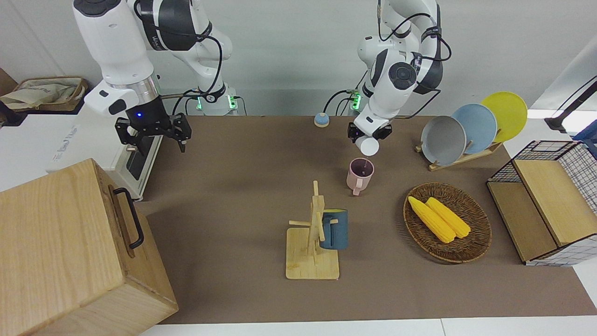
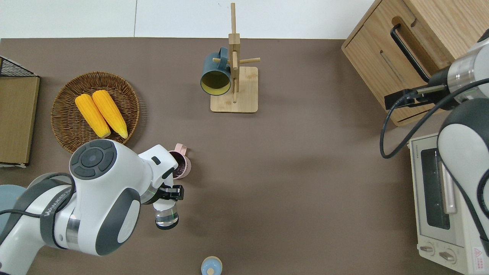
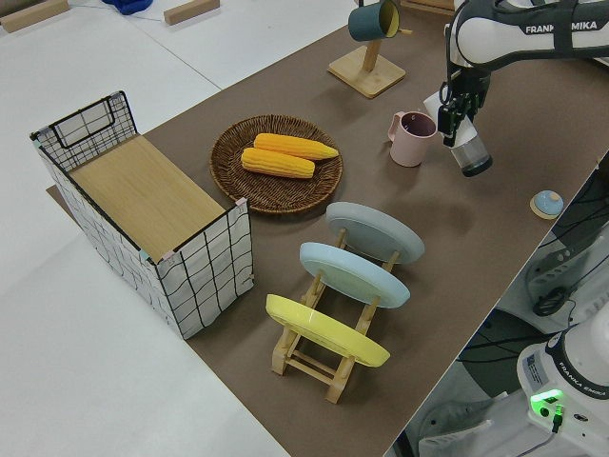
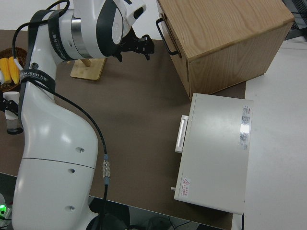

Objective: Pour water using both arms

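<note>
Clearly the left gripper [image 2: 168, 193], jaws clamped on a tilted clear plastic bottle [image 2: 166, 216], held its mouth over the pink ceramic mug [image 1: 360, 174], bottle's long axis sloping mugward, while the right arm sat parked, jaws spread.

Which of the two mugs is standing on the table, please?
The pink mug stands upright on the table, under the tilted bottle held by the left hand. The blue mug hangs on the wooden rack instead.

The left arm [image 3: 533, 29] apparently reads "FRANKA EMIKA".
</note>
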